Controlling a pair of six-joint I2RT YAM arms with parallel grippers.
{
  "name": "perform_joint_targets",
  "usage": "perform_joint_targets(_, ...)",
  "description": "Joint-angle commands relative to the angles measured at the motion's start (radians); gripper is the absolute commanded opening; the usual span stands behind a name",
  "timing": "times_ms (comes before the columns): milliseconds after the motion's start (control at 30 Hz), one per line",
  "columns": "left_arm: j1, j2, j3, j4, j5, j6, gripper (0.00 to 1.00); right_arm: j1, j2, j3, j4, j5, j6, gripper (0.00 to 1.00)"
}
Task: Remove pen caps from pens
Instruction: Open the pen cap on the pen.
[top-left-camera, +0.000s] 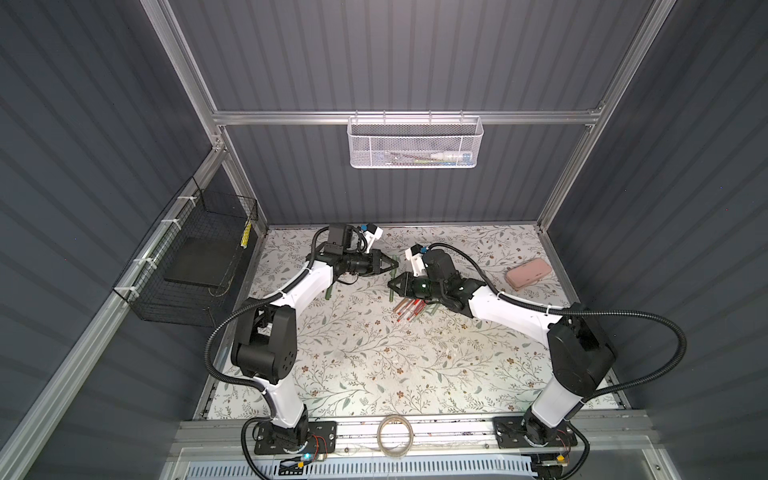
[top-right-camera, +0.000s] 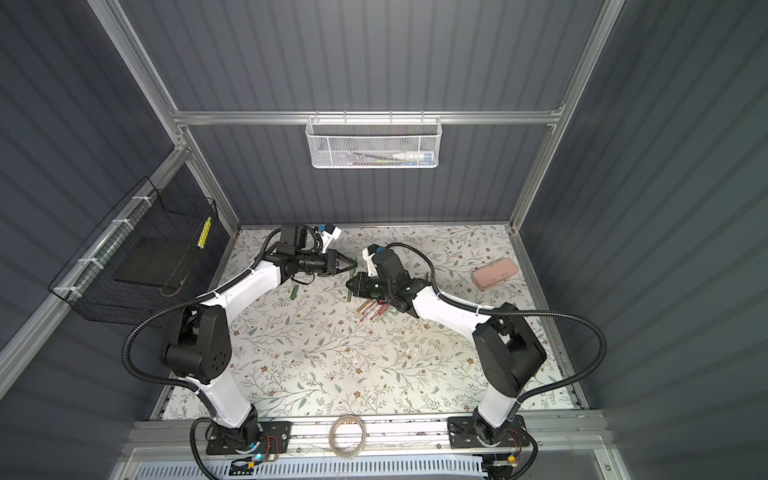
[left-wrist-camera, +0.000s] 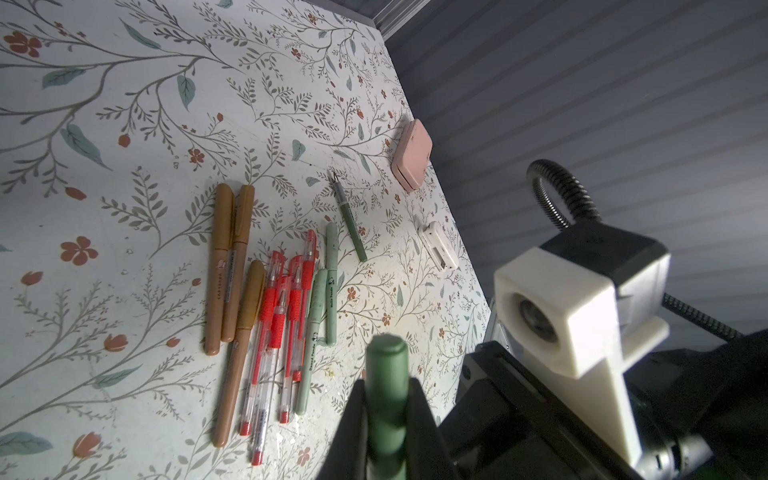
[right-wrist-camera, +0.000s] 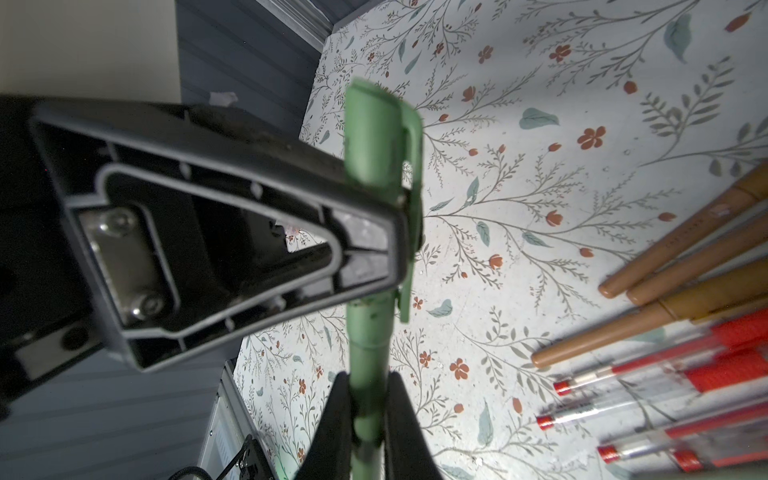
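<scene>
Top: left tool (top-left-camera: 394, 263) and right tool (top-left-camera: 390, 284) pinching 1 green pen (top-left-camera: 391, 293) above tabletop (top-left-camera: 353, 365); loose cap (top-left-camera: 328, 293) lying near.
Left wrist: left tool pinches held cap (left-wrist-camera: 386, 374); 1 bare pen (left-wrist-camera: 350, 220) done, ~9 capped pens (left-wrist-camera: 268, 309) left.
Right wrist: held cap seated, not off yet.

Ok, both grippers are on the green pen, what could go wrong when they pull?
1. The left gripper clamps the green cap alongside its clip; the clip may catch or the cap slip.
2. The right gripper holds only the thin pen body, which could slide through.
3. The other pens lie just below; a dropped part might scatter them.
</scene>
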Motion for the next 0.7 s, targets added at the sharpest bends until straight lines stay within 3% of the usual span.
perform_joint_targets(0,-0.003,0.016,0.046,-0.052,-0.038,0.050,0.00,0.012,0.007,0.009,0.022,-0.015,0.002,0.00)
perform_joint_targets(233,0.048,0.040,0.266,-0.223,-0.228,0.166,0.00,0.049,-0.016,-0.081,0.070,-0.014,0.031,0.00)
perform_joint_targets(333,0.080,0.014,0.245,-0.076,-0.278,0.134,0.00,0.066,-0.029,-0.122,0.086,-0.014,0.032,0.00)
perform_joint_targets(433,0.094,0.047,0.340,-0.120,-0.310,0.156,0.00,0.071,-0.051,-0.171,0.105,0.001,0.042,0.00)
perform_joint_targets(667,0.135,0.061,0.384,-0.091,-0.360,0.127,0.00,0.073,-0.089,-0.236,0.123,0.014,0.041,0.00)
